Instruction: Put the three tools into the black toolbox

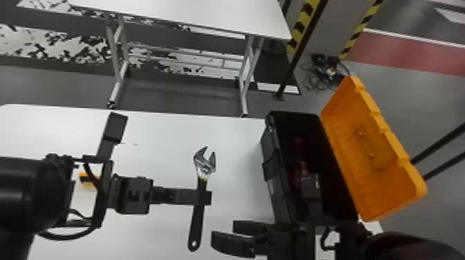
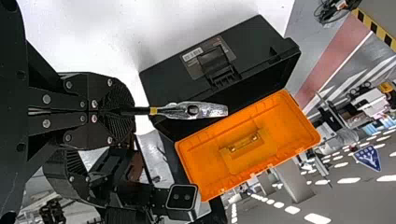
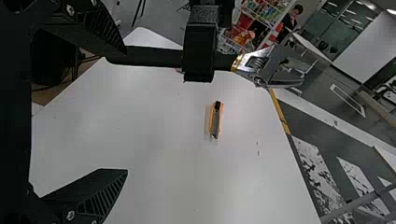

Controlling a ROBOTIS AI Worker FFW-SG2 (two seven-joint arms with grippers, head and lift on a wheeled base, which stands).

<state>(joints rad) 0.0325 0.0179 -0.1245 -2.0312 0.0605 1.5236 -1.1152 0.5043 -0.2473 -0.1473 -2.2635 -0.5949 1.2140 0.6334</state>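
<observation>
A wrench [image 1: 196, 221] is being pinched by the left gripper [image 1: 207, 197] above the white table [image 1: 159, 135], while the right gripper [image 1: 225, 233] is being held spread near its handle. A utility knife [image 3: 215, 119] is being left on the table's left side. At right, the black toolbox [image 1: 273, 166] is being kept open, a reddish object [image 1: 296, 176] being dimly seen inside.

From the left gripper [image 1: 207, 197], bare white tabletop [image 1: 238, 155] gives passage at two o'clock. The wrench [image 1: 196, 221] juts toward twelve and six, and the right gripper [image 1: 222, 232] blocks five. At three stands the black toolbox [image 1: 276, 188], open on top, its raised orange lid [image 1: 373, 162] a barrier beyond.
</observation>
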